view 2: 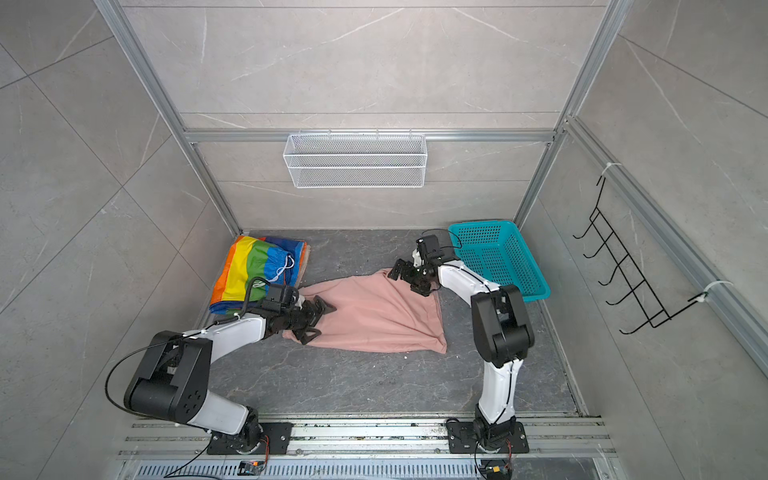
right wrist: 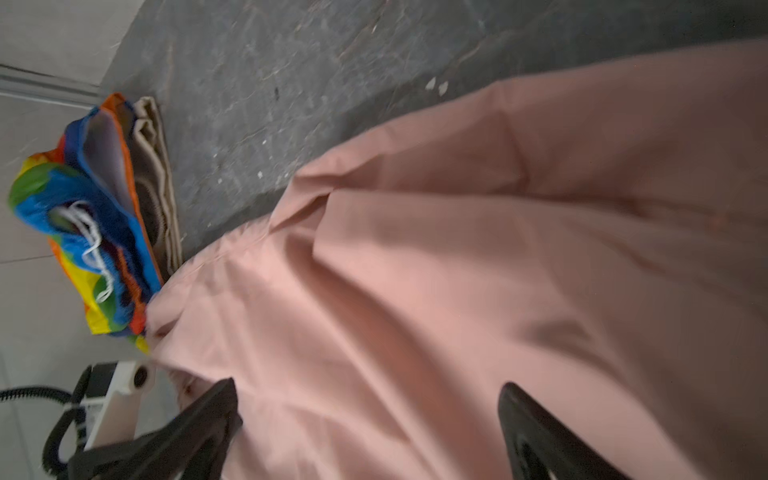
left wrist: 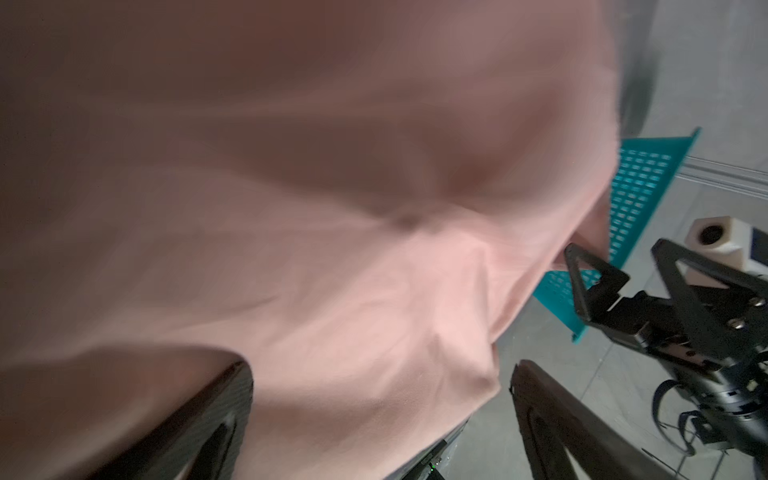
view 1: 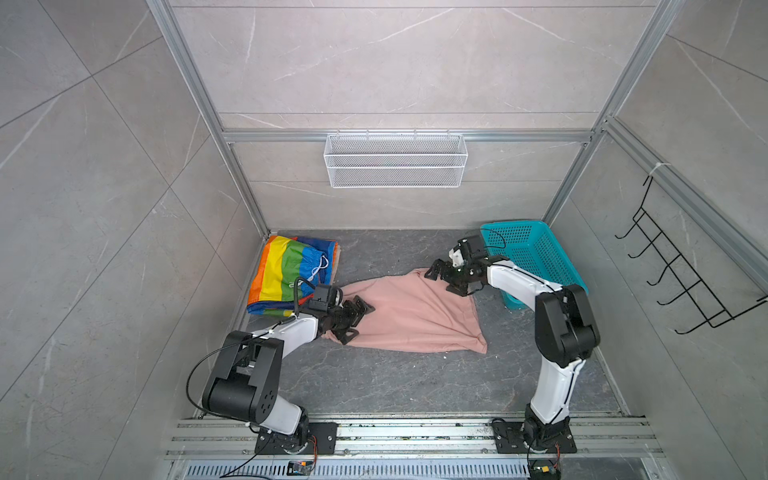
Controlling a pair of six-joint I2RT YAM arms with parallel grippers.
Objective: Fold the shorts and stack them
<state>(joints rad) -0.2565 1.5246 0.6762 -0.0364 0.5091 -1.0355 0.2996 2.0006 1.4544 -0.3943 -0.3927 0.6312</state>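
Robot laboratory test cell. An aluminium frame (view 1: 399, 136) holds grey stone-look panels (view 1: 374, 62) around a dark worktop (view 1: 395, 382). A left arm (view 1: 249, 374) and a right arm (view 1: 565, 324) are bolted to a slotted rail (view 1: 415, 437). A wire basket (view 1: 395, 160) and a hook rack (view 1: 681, 266) hang on the walls.

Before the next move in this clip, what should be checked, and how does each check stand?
1. Left gripper open: ok.
2. Right gripper open: ok.
3. Dusty pink fabric shorts folded: not ok, spread wrinkled between both grippers.
4. Rainbow-striped shiny shorts stacked on beige cloth shorts: ok.
5. No shorts seen in teal perforated plastic basket: ok.
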